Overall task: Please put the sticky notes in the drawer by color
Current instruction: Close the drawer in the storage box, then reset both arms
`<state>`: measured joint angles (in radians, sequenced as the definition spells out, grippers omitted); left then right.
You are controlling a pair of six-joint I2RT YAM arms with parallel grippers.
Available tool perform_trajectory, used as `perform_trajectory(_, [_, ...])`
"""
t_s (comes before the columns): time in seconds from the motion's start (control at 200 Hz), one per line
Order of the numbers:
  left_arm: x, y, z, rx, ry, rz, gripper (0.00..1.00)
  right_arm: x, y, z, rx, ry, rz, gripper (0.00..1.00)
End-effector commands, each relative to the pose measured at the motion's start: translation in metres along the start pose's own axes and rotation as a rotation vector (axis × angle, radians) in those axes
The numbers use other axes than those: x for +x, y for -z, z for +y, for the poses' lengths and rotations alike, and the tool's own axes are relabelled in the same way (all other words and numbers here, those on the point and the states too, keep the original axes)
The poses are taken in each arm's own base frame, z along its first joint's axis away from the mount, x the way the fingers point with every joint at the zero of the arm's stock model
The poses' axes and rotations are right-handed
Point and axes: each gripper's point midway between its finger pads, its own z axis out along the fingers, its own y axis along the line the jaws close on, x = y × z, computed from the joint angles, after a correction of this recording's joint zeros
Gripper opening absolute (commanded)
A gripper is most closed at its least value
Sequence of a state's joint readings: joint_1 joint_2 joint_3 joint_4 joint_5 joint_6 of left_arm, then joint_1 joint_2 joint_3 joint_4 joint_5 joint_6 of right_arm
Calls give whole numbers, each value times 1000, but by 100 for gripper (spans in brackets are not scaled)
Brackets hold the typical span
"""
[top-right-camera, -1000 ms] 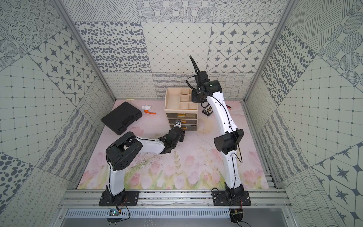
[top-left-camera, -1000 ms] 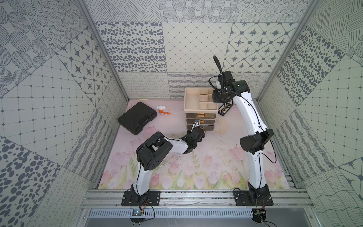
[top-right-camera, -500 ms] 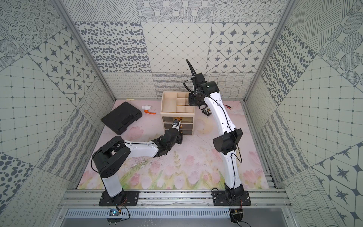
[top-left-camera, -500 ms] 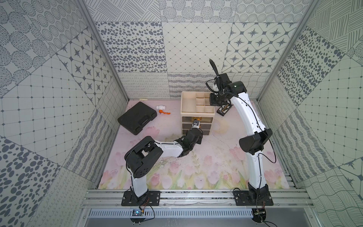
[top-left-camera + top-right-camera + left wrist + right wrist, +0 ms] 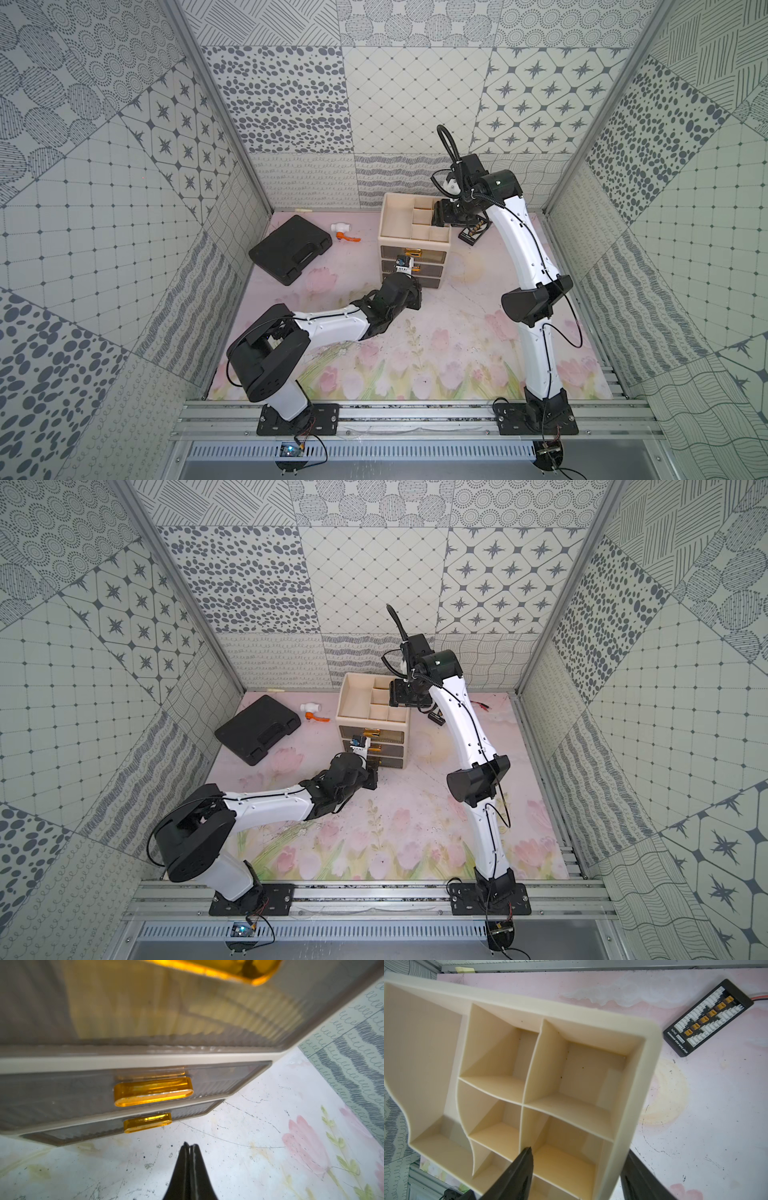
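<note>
The count came in: one cabinet (image 5: pixel 413 239), three drawers (image 5: pixel 62 1012) (image 5: pixel 62 1093) (image 5: pixel 83 1134).
Three amber handles (image 5: pixel 228 970) (image 5: pixel 152 1091) (image 5: pixel 147 1122), two arms (image 5: pixel 328 328) (image 5: pixel 523 249), one black case (image 5: pixel 291 249), one white-and-orange fitting (image 5: pixel 345 230), one charging board (image 5: pixel 707 1018) with six yellow plugs (image 5: pixel 704 1020), and just one yellow sticky note (image 5: pixel 465 969) showed.

The drawer unit (image 5: pixel 415 243) is cream, with smoky grey fronts (image 5: pixel 62 1093) and amber handles (image 5: pixel 152 1091). The table (image 5: pixel 457 316) shows pink tulips; the case (image 5: pixel 289 254) is black.
</note>
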<state>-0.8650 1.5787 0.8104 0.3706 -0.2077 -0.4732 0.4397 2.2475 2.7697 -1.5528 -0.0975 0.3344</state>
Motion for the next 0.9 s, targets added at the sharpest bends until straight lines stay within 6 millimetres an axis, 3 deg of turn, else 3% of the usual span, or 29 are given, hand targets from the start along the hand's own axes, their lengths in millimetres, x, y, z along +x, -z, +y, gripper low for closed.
perform_trajectory(0.0, [13, 19, -11, 73, 69, 118, 5, -11, -4, -1, -9, -2, -33, 71])
perform_trajectory(0.09, [14, 33, -14, 101, 99, 137, 6, -16, 7, -4, 13, 4, -70, 81])
perform_trajectory(0.27, [8, 59, -9, 97, 181, 153, 11, -24, 40, -12, 60, 30, -152, 91])
perform_trajectory(0.58, [-15, 105, 18, 38, 294, 208, 28, -23, 81, -28, 129, 58, -279, 92])
perform_trajectory(0.68, [-24, 121, 28, 20, 311, 201, 40, -25, 102, -30, 91, 32, -383, 94])
perform_trajectory(0.755, [-30, 132, 36, -4, 300, 204, 57, -24, 120, -30, 65, 29, -482, 95])
perform_trajectory(0.896, [-35, 149, 62, -138, 255, 226, 77, -3, 138, -37, 33, 47, -650, 96])
